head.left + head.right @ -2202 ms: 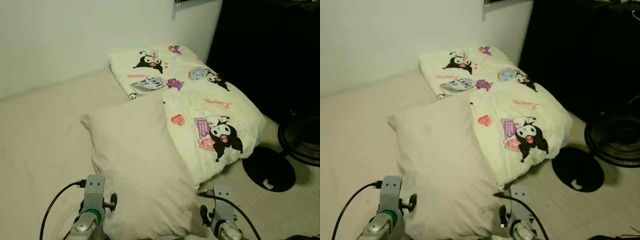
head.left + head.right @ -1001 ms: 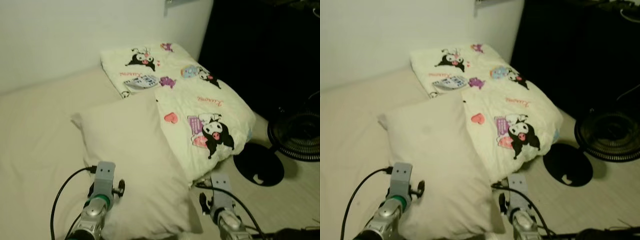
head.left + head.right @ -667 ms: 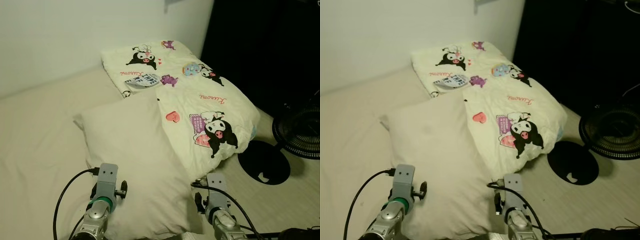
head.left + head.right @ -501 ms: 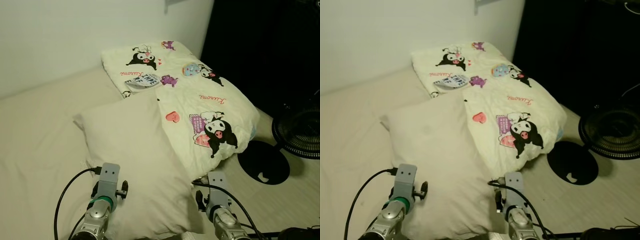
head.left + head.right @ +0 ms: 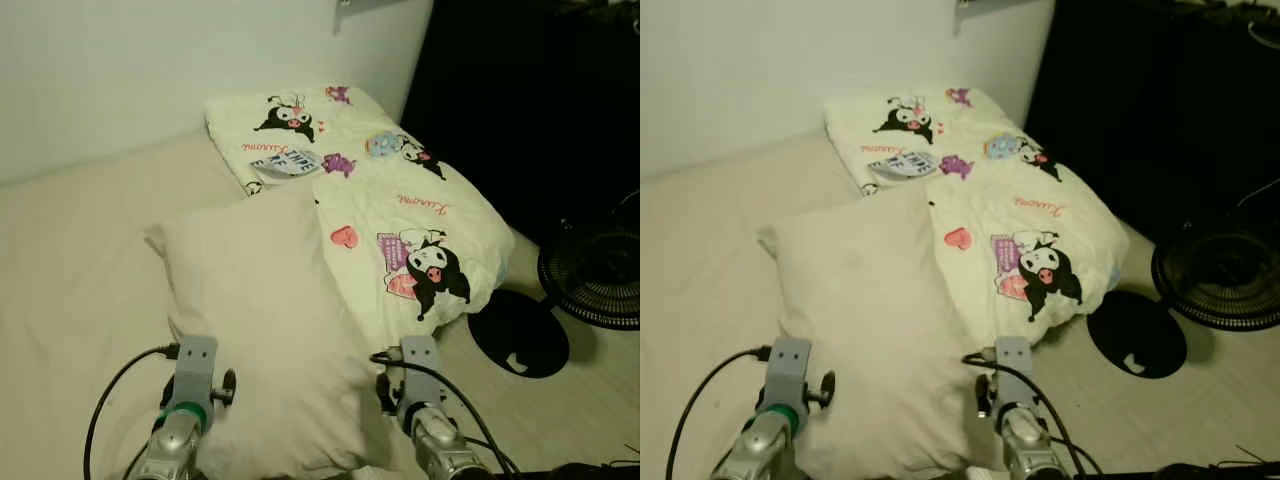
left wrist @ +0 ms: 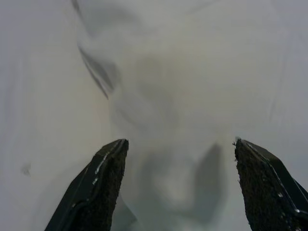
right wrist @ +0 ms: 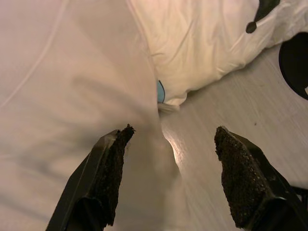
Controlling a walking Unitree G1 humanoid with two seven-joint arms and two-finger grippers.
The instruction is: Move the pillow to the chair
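A plain cream pillow (image 5: pixel 260 320) lies on the bed (image 5: pixel 70 270), its near end between my two arms. My left gripper (image 6: pixel 180 183) is open over the pillow's left near edge, with pale fabric between its fingers (image 6: pixel 103 187). My right gripper (image 7: pixel 168 178) is open at the pillow's right near corner, above the pillow edge (image 7: pixel 77 96) and the wooden floor (image 7: pixel 216 110). Both wrists (image 5: pixel 190 385) (image 5: pixel 415 385) show at the bottom of the eye views.
A cream quilt with cartoon prints (image 5: pixel 400 210) lies to the right of the pillow and hangs over the bed's edge. A black fan (image 5: pixel 595 275) and its round base (image 5: pixel 520 335) stand on the floor at right. A white wall (image 5: pixel 150 70) runs behind the bed.
The camera has swayed a little. My right wrist has risen a little, and both wrists are still at the pillow's near end.
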